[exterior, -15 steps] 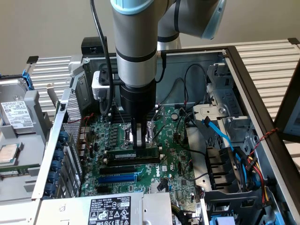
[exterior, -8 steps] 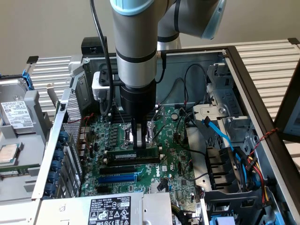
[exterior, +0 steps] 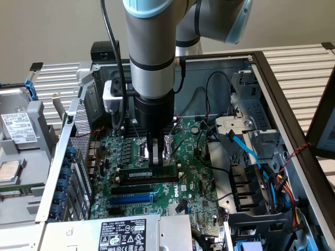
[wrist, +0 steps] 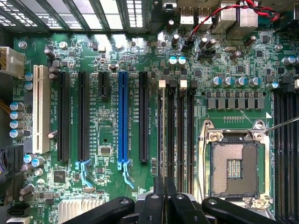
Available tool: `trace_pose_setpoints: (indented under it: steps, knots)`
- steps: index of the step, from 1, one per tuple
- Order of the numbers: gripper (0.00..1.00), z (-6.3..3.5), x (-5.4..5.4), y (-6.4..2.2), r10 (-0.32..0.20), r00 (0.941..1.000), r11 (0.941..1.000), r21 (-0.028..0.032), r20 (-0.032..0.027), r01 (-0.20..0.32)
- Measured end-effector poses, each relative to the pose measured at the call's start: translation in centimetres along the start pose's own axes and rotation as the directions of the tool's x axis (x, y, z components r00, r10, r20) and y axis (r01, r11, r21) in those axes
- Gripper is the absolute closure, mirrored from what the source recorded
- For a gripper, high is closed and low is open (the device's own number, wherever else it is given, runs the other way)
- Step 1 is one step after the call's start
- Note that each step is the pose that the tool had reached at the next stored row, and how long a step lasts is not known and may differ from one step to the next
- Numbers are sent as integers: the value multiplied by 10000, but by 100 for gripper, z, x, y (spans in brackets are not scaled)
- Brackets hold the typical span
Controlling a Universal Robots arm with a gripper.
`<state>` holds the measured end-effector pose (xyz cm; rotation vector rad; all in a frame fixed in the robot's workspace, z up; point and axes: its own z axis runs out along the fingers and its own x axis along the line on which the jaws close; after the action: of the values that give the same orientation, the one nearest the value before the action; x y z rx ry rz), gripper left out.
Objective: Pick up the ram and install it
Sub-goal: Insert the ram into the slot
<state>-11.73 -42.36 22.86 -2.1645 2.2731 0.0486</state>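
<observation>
Ram stick clamped in the claw, standing on edge over the memory slots.

The ram [exterior: 140, 173] stands upright on its long edge, lined up along the black memory slots [wrist: 180, 135]. It is directly under the claw [exterior: 155, 163], whose two fingers are drawn together on the stick's top edge, roughly midway along it. I cannot tell whether it is pushed fully home. To one side of it is the open processor socket [wrist: 233, 168], and to the other the blue slot [exterior: 131, 198]. All of this sits on the green board [exterior: 199, 183] inside an open computer case [exterior: 272, 94], with a blue cable [exterior: 243, 149] off to the exterior view's right.
</observation>
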Motion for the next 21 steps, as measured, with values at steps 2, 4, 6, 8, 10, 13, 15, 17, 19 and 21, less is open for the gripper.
trace_pose_setpoints:
  steps: [2,4,6,8,10,13,15,17,19,21]
  knots:
    - [88,4,0,0,0,10000,10000,-1,-1,0]
    - [88,5,0,0,0,10000,10000,-1,-1,0]
    - [88,5,0,0,0,10000,10000,-1,-1,0]
    - [88,5,0,0,0,10000,10000,-1,-1,0]
    - [88,5,0,0,0,10000,10000,-1,-1,0]
    - [88,5,0,0,0,10000,10000,-1,-1,0]
    - [88,5,0,0,0,10000,10000,-1,-2,0]
    - [86,5,0,0,0,10000,10000,-1,-1,0]
    - [79,5,0,0,0,10000,10000,-1,-2,0]
    - [79,5,0,0,0,10000,10000,-1,-2,0]
